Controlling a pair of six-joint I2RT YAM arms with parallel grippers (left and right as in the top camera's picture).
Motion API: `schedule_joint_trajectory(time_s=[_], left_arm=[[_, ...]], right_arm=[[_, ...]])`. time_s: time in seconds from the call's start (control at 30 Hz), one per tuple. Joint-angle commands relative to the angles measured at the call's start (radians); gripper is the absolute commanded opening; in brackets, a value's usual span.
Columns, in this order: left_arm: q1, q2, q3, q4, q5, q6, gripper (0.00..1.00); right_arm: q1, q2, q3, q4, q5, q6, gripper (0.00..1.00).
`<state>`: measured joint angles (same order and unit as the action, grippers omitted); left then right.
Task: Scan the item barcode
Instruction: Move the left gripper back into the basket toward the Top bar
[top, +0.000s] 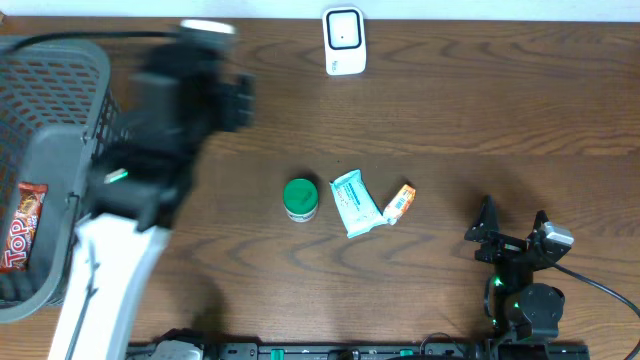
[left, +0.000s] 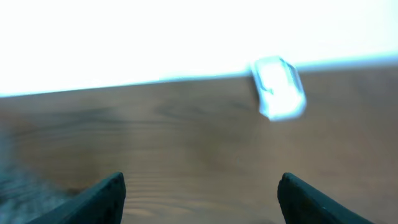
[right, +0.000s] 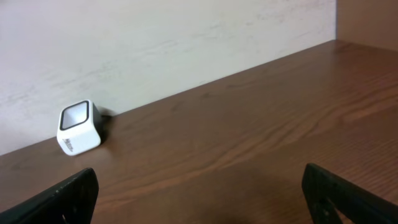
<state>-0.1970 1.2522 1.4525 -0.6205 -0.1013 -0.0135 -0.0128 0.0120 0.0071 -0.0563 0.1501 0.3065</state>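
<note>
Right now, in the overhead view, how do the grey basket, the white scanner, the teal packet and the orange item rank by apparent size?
1. grey basket, by far the largest.
2. teal packet and white scanner: they look about alike, so I do not rank them.
3. orange item, the smallest.

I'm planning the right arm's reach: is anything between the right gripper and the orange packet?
Nothing visible. Only bare table lies between the right gripper and the orange packet; the teal pouch and green jar sit on the packet's far side.
</note>
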Motion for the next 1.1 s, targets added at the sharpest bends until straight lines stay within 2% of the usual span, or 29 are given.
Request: schedule_joint_trajectory(time_s=[0.0, 0.13, 0.27, 0.67, 0.83, 1.07], left_arm=[[0.179, -0.069, 0.011, -0.003, -0.016, -0.139, 0.82], [0.373, -0.097, 0.011, -0.040, 0.066, -0.192, 0.83], [0.498, -0.067, 0.010, -0.089, 0.071, -0.254, 0.83], [0.784, 0.240, 0.010, -0.214, 0.055, -0.627, 0.83], [0.871, 0.331, 0.010, -0.270, -0.059, -0.820, 0.83], [0.912, 0.476, 0.009, -0.252, -0.208, -0.818, 0.88]], right_arm=[[0.001, -0.005, -0.002, -0.004, 0.002, 0.003, 0.99], [0.001, -0.005, -0.002, -0.004, 0.002, 0.003, 0.99], [0.001, -0.005, -0.002, -0.004, 0.002, 0.003, 0.99], [0.001, -0.005, -0.002, -0.004, 0.002, 0.003, 0.99], [0.001, -0.005, -0.002, -0.004, 0.002, 0.003, 0.99], [0.001, -0.005, -0.002, -0.004, 0.002, 0.003, 0.99]])
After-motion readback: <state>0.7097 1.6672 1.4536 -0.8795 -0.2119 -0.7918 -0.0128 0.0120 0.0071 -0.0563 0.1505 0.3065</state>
